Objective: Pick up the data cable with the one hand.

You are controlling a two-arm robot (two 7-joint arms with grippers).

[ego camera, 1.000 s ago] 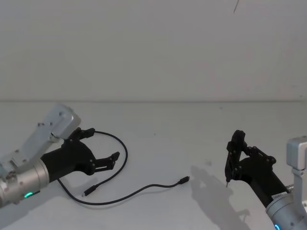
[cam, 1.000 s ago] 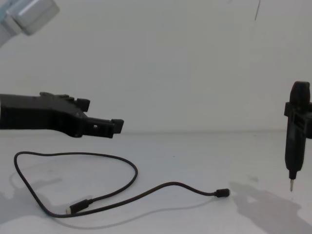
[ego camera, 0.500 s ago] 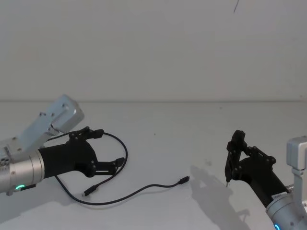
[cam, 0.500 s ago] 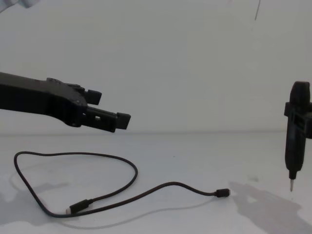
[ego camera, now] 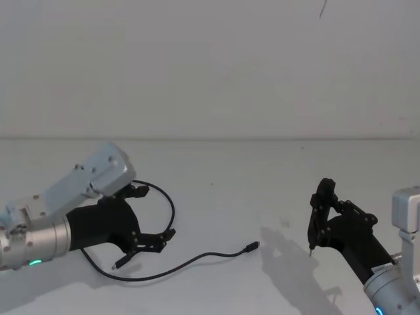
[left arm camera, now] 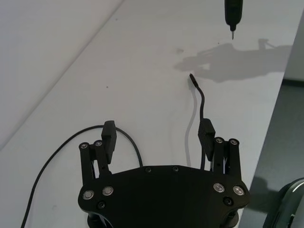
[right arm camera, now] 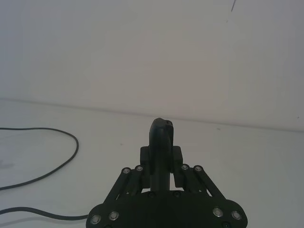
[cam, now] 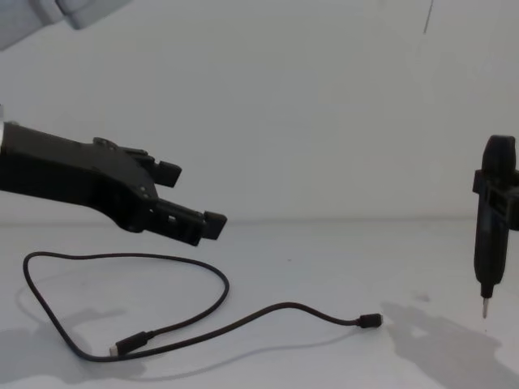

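The data cable (ego camera: 210,254) lies loosely curved on the white table, with one plug (ego camera: 252,247) toward the middle and the other (ego camera: 122,264) near my left arm. My left gripper (ego camera: 155,212) hangs open above the cable's loop, tilted down, with nothing between its fingers. In the chest view the left gripper (cam: 195,200) is well above the cable (cam: 284,305). From the left wrist, the left gripper (left arm camera: 157,128) straddles cable strands (left arm camera: 202,102). My right gripper (ego camera: 323,220) stays at the right, shut on a slim black tool (cam: 491,235) with a metal tip.
A plain white wall stands behind the table. The table's edge (left arm camera: 285,90) drops off on the robot's side. Part of the cable (right arm camera: 71,137) shows to the side of the right gripper (right arm camera: 161,164).
My left gripper has moved forward and right over the cable loop and tilted its fingers downward. The cable and the right arm have not moved.
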